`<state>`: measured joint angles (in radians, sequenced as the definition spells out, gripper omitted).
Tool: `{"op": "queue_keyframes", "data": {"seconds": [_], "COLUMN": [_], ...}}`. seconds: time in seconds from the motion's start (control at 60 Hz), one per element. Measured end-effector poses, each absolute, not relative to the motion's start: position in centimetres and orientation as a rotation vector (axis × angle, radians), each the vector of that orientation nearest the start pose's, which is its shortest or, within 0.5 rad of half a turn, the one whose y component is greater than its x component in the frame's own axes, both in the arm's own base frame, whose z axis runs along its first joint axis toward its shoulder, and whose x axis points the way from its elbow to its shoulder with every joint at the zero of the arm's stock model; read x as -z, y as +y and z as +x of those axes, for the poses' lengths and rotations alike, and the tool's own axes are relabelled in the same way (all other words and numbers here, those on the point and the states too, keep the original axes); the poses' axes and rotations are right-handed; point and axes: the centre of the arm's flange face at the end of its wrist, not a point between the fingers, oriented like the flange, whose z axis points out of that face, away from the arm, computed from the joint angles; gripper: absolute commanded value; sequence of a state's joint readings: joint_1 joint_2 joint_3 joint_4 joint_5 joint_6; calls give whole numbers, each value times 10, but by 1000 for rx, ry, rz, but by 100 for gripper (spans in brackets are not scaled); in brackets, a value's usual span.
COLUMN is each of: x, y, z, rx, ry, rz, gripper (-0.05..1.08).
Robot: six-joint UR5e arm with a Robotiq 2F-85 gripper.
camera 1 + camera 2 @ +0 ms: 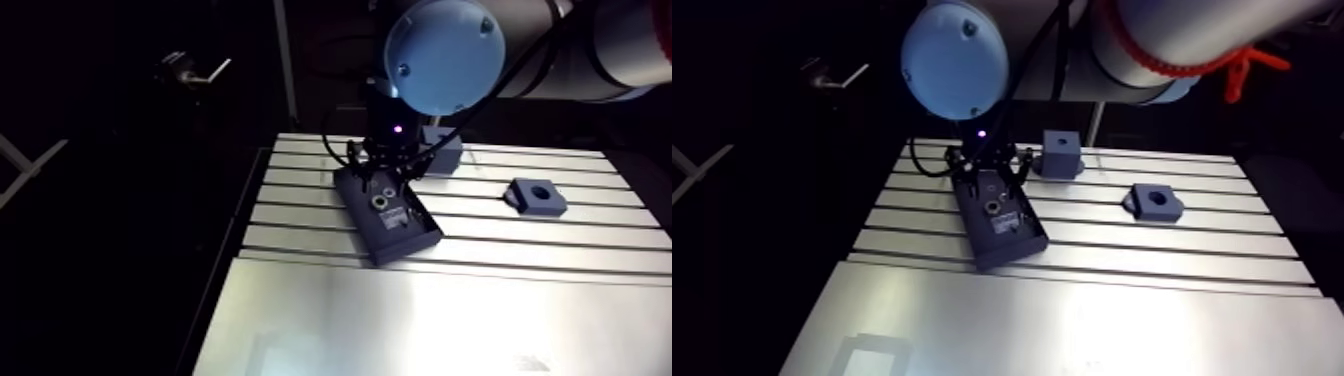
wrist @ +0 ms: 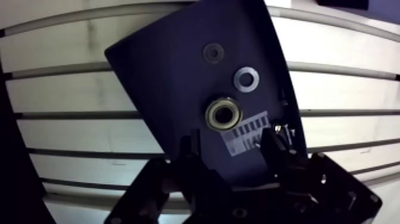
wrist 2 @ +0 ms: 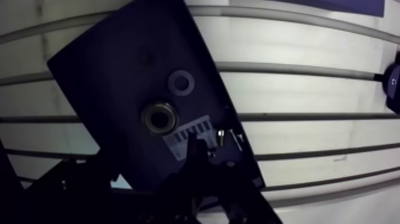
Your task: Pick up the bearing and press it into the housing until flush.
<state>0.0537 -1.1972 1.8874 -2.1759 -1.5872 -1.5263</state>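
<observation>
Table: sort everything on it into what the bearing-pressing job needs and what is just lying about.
For the job:
bearing, sitting in the dark tray
blue block with a round hole, likely the housing
gripper, open above the tray

Lying about:
flat washer and small dark ring, in the same tray
second blue block, behind the tray

Slotted aluminium tabletop (image 1: 560, 250), smooth plate along its near edge. Lying on it:
- dark rectangular tray (image 1: 405, 235), skewed across the slots
- dark-blue cube-shaped block (image 1: 1061, 153), near the far edge
- dark-blue flat block with a round hole (image 1: 1155, 203), well apart from the tray
</observation>
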Motion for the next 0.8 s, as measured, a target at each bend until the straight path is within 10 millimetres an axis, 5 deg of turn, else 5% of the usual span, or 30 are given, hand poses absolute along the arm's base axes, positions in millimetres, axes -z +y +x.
{"op": "queue_keyframes", "data": {"seconds": [0.8], "x": [-182], "y": [-160], "z": [-542], "rx": [-32], "ry": [3063], "rz": [-22], "gripper": [38]}}
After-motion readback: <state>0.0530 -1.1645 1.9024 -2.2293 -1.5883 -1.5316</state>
